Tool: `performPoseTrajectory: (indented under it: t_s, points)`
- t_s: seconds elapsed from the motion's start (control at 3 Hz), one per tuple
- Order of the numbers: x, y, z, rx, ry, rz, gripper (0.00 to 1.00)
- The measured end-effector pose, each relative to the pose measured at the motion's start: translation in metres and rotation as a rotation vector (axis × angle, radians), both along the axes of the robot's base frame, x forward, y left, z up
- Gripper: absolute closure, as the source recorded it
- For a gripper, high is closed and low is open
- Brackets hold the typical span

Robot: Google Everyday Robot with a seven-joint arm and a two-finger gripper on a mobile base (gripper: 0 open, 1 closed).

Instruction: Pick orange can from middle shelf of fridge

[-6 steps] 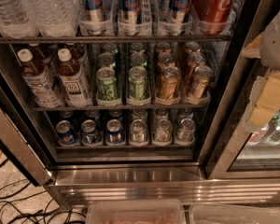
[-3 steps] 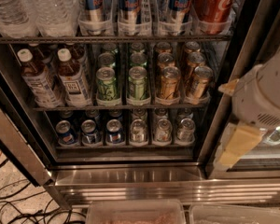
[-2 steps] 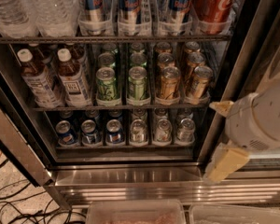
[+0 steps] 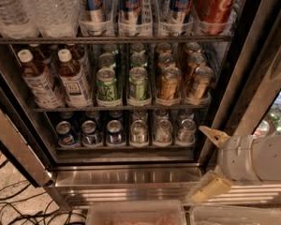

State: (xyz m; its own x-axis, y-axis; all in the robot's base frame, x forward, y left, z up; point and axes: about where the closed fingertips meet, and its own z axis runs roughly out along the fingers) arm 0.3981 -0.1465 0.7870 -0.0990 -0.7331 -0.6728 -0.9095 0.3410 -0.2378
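**Two lanes of orange cans being shown on the middle shelf [image 4: 126, 108], gripper [image 4: 211, 163] being held low on the right**

So the fridge [image 4: 126, 178] is being viewed from the front and a bit from above. The middle shelf is being shared by four lanes of cans in clear trays. The two left lanes are being filled with green cans [image 4: 107, 84], and the two right lanes with the orange ones. The front orange can [image 4: 168, 83] of the inner lane is being seen upright, silver top up. It's being flanked by a green can just on its left and another orange one just on its right. Tea bottles [image 4: 74, 78] are being stored at the left end of that shelf. Up top, a red cola can [image 4: 214, 1] is being parked beside blue-silver cans [image 4: 127, 3] and water bottles [image 4: 9, 8].

The gripper is being held outside the fridge at lower right, below the level of the middle shelf and to the right of the lower shelf [image 4: 126, 146]. Its fingers [image 4: 214, 135] are being spread wide with nothing being gripped between them, well apart from any orange can. Cables [image 4: 18, 210] are being seen on the floor at lower left.
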Motion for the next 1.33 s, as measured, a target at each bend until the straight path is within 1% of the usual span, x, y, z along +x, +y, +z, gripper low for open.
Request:
performPoseTrajectory:
  t_s: [0.33, 0.67, 1.0, 1.33]
  points:
    - [-0.006, 0.026, 0.003, 0.200, -0.010, -0.002, 0.00]
    - [-0.004, 0.036, 0.018, 0.279, -0.008, -0.025, 0.00]
    - [-0.004, 0.036, 0.018, 0.278, -0.008, -0.025, 0.00]
    - [0.001, 0.039, 0.018, 0.313, -0.069, -0.091, 0.00]
